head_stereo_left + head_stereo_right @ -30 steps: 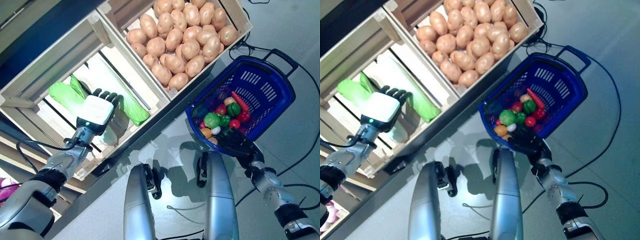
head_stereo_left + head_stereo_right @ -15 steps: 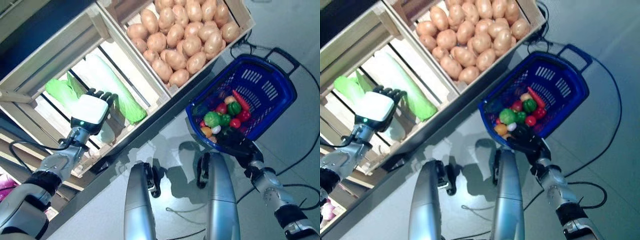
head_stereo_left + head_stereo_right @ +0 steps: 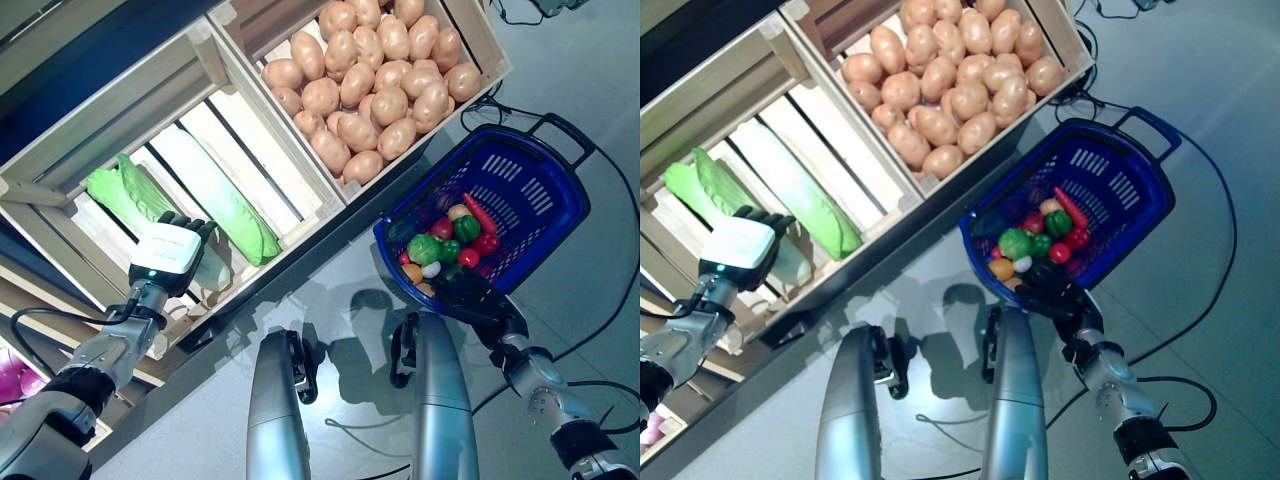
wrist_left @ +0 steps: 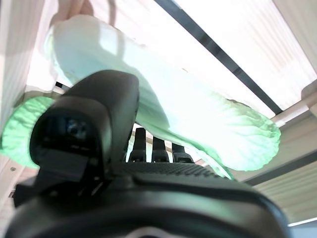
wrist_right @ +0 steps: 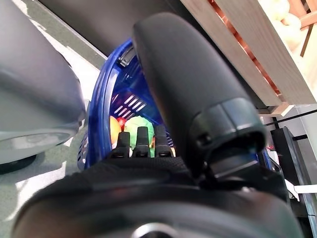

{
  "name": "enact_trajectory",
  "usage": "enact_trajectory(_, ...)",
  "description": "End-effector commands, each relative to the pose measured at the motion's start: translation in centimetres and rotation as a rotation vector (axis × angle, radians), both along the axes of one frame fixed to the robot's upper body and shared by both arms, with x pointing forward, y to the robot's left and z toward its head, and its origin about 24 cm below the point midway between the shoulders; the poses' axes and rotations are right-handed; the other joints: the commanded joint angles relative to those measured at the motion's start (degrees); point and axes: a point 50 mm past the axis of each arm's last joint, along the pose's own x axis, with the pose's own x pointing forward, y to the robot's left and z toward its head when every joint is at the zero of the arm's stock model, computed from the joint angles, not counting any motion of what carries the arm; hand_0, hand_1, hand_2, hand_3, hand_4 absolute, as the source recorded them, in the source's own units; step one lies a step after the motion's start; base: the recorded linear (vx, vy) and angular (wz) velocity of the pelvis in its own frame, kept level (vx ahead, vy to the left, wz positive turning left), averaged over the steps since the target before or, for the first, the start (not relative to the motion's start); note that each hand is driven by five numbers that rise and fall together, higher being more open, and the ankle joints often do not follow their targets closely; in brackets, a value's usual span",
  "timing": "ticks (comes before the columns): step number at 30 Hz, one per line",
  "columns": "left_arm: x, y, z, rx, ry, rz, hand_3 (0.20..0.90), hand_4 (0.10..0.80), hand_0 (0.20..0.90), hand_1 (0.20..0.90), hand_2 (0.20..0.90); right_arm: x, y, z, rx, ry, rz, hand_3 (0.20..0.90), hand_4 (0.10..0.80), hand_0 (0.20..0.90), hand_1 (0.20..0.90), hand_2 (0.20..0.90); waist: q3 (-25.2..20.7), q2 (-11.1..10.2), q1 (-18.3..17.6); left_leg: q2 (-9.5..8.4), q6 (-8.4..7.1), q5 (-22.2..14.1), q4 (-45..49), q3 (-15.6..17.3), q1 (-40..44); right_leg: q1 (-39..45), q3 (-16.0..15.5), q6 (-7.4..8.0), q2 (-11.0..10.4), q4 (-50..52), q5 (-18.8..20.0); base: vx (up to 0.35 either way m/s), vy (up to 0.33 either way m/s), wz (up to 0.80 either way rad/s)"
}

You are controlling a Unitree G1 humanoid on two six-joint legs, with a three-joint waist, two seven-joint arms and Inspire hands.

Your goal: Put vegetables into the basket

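Note:
The blue plastic basket stands on the floor at the right, with a round green vegetable, a long red one, a small red one and others in it. My right hand rests at the basket's near rim with straight fingers, and it also shows in the right wrist view. My left hand is inside a wooden crate, its fingers straight against a long pale green cabbage. That cabbage lies just past the hand in the crate.
The wooden stand's slatted crates run from the left to the upper middle, close to the basket's far side. A second crate borders the basket. Grey floor lies to the right of and in front of the basket.
My left hand has drawn back toward the crate's near side, off the cabbage's leafy end. The view has shifted a little. The right hand stays at the basket's rim.

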Motion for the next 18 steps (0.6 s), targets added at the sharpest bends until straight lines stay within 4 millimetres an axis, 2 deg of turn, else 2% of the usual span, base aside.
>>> enact_trajectory(1,-1.4,5.7,1.7,0.022,-0.035,0.301,0.900,0.800,0.900,0.900,0.900,1.0,-1.1,3.9,0.021,-0.230,-0.038,0.900,0.800,0.900,0.900,0.900,0.59,-0.44,0.78,-0.24,3.65,-5.67,0.40,2.64,0.58,3.32,0.82,-1.00,-2.24,-0.11,-3.05,0.000,0.000,0.00)
enact_trajectory(11,0.2,4.9,4.0,0.092,-0.041,0.237,0.900,0.800,0.900,0.900,0.900,1.8,-2.2,6.7,0.004,-0.334,-0.089,0.900,0.800,0.900,0.900,0.900,1.63,-0.96,1.14,0.63,3.71,-5.90,5.18,0.78,-7.40,-3.90,0.12,-0.76,-3.04,4.23,-3.41,-0.019,0.000,0.03)
enact_trajectory(18,0.2,5.9,6.3,0.165,-0.038,0.278,0.900,0.800,0.900,0.900,0.900,1.7,-3.6,9.3,-0.014,-0.446,-0.130,0.900,0.800,0.900,0.900,0.900,2.56,-1.35,1.23,0.91,4.04,-5.90,8.57,-0.59,-13.05,-9.26,0.30,-0.44,-2.99,6.81,-2.83,-0.007,-0.002,0.13)
